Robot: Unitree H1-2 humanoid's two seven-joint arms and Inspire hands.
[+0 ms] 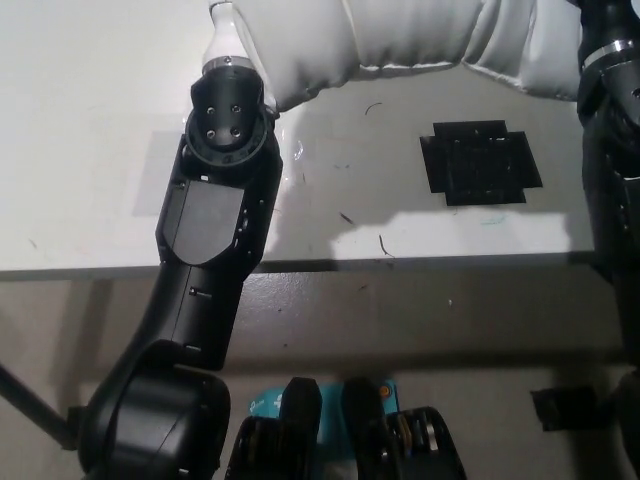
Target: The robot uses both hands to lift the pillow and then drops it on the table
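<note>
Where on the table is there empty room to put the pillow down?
Bare table lies left of the left arm, and between the arm and the black patch. The far edge is crowded: the pillow hangs there between both arms.

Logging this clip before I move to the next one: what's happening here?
The robot has a white pillow raised above the white table, pressed between its two arms at the top of the head view. The left hand shows only as a white base against the pillow's left side; the right hand is out of frame, only its black arm showing. On the table below lie a black patch and the pillow's shadow. The drop hasn't happened.
</note>
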